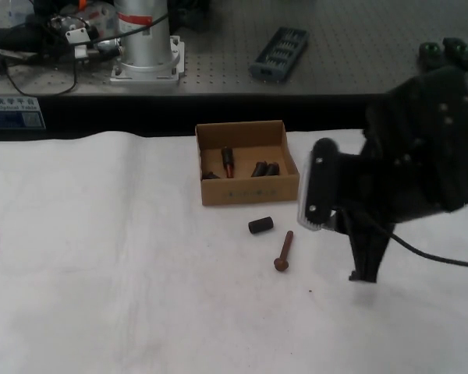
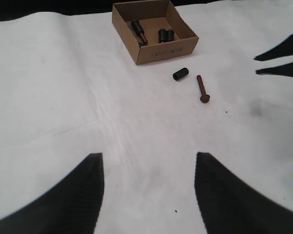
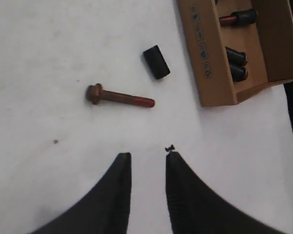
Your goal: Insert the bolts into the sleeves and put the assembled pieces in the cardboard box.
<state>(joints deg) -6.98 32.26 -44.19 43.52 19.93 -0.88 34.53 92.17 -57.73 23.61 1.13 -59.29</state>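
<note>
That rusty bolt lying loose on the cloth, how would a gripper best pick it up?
Probably mid-shank on the bolt, coming straight down with jaws across it: it lies flat on the cloth, shank straight and bare, the sleeve apart from it.

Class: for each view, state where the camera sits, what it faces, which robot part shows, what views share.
High: behind the robot, looking forward and down at box, sleeve, bolt; right end effector shows.
Left wrist: wrist-mounted, facing box; left end effector shows.
Right wrist: wrist-mounted, above bolt; right end effector shows.
Shared: box, sleeve, bolt.
</note>
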